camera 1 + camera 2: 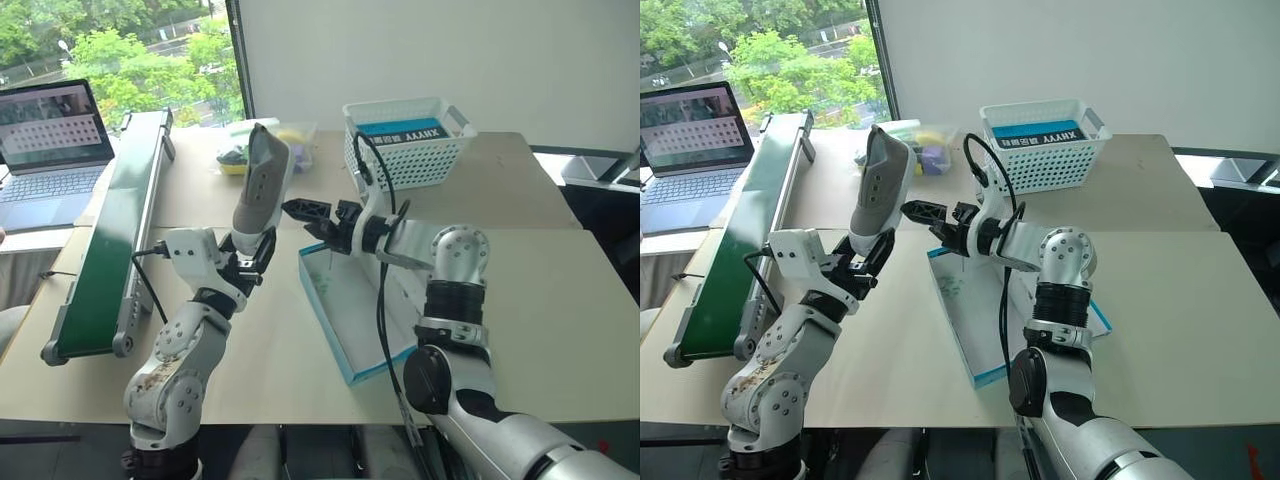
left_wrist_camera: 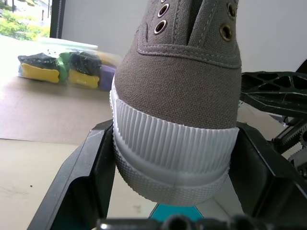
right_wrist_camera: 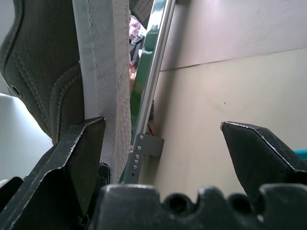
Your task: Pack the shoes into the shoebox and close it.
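Note:
One grey shoe [image 1: 262, 180] with a whitish ribbed sole stands upright in the air, left of the shoebox. My left gripper [image 1: 252, 258] is shut on its lower, toe end; the black fingers [image 2: 91, 167] press both sides of the rubber edge. My right gripper [image 1: 298, 211] is level and open, its tips just right of the shoe and nothing between them. In the right wrist view the shoe's sole [image 3: 103, 72] runs beside one finger [image 3: 79, 153]. The open blue shoebox [image 1: 335, 325], white inside, lies on the table under my right forearm.
A white lattice basket [image 1: 405, 150] holding a blue item stands at the back of the table. A green conveyor [image 1: 110, 240] runs along the left, with a laptop [image 1: 50, 150] beyond it. A clear bag of coloured pieces [image 2: 67, 69] lies behind the shoe.

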You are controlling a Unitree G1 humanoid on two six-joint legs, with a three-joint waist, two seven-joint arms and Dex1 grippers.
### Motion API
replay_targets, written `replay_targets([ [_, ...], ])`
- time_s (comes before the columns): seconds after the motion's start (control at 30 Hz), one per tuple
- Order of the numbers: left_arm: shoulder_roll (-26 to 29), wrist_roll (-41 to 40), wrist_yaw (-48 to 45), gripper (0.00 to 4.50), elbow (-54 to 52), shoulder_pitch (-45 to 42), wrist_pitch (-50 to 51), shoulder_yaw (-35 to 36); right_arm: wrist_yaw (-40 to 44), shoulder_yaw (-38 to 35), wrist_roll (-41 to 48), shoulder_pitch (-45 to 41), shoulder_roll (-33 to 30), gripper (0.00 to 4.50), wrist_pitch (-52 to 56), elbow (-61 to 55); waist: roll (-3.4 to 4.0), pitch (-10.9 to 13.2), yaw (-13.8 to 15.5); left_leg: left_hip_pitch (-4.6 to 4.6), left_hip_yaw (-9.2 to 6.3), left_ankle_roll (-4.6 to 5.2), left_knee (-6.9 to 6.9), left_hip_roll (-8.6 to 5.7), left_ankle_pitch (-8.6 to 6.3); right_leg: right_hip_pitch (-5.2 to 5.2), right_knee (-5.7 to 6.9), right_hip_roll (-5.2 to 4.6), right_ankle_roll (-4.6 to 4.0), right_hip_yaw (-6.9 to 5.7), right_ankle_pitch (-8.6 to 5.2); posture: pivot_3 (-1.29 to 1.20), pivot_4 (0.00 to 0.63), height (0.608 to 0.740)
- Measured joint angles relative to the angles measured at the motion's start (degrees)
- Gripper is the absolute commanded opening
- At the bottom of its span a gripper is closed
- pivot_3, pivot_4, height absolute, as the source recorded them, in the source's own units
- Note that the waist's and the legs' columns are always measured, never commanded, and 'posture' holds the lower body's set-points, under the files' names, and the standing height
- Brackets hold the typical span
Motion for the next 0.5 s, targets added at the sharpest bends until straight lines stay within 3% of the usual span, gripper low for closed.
replay_targets([
  [0.5,0.4,-1.5,-1.0,2.95,0.3,-0.3,0.1,-2.7,-2.7,2.1,11.5,-1.1,0.1,4.5,-3.4,-0.7,0.02,0.0,-0.1,0.01,0.01,0.0,0.0,0.03,0.0,0.0,0.0,0.02,0.0,0.0,0.0,0.0,0.15,0.728],
])
